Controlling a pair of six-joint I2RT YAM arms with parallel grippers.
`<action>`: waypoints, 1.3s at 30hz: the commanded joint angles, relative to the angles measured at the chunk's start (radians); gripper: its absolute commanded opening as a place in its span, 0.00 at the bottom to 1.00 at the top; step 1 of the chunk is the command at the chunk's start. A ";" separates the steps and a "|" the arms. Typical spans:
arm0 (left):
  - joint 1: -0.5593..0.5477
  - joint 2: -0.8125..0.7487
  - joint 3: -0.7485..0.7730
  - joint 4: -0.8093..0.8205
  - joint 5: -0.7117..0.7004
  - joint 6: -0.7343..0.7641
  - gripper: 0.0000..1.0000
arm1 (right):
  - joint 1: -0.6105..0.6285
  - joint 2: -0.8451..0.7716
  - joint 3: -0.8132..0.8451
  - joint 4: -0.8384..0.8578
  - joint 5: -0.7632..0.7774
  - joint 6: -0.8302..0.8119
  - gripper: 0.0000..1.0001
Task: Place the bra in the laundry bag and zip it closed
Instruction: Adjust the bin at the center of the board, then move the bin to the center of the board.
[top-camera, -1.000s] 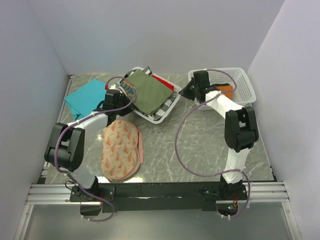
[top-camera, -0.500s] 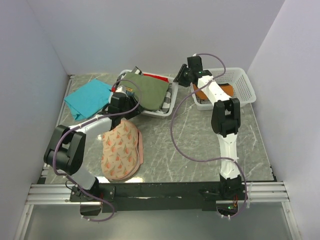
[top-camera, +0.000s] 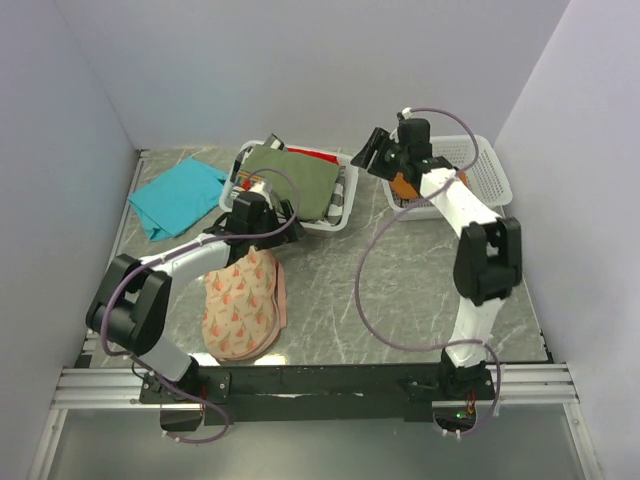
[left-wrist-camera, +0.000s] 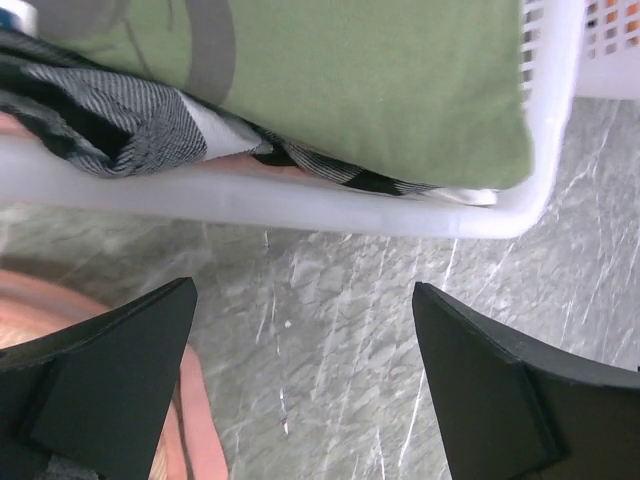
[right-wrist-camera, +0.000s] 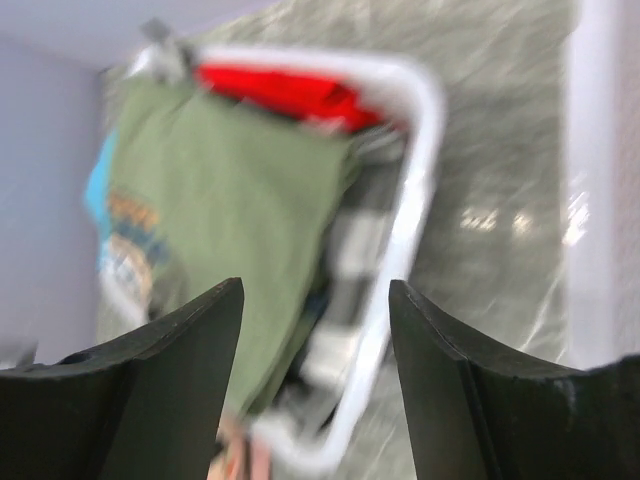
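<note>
Shifted since before, left fingers (left-wrist-camera: 100, 370) and right fingers (right-wrist-camera: 170, 390) both hang released; two baskets (top-camera: 335, 222) (top-camera: 490, 175), one laundry bag (top-camera: 240, 305).

The left gripper (left-wrist-camera: 302, 290) has slid from beyond the far-right corner of the laundry bag (top-camera: 240, 310) to just over the bag's far end, and its jaws have sprung wide apart. Just past the bag, the white basket (top-camera: 350, 195) holding the olive garment (top-camera: 295, 180) has swung from a skewed diamond to sit squarer. Well off to the bag's far right, the right gripper (right-wrist-camera: 315, 285) has lifted, turned towards that basket and spread its jaws.
</note>
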 joint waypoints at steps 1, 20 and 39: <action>0.002 -0.119 0.013 -0.049 -0.105 0.045 0.96 | 0.045 -0.209 -0.180 0.080 -0.105 -0.028 0.68; 0.212 -0.089 -0.015 -0.085 -0.151 0.164 0.96 | 0.329 -0.211 -0.399 0.037 -0.072 0.001 0.66; 0.213 0.080 0.102 -0.042 -0.098 0.167 0.96 | 0.292 -0.017 -0.221 0.043 0.079 0.027 0.68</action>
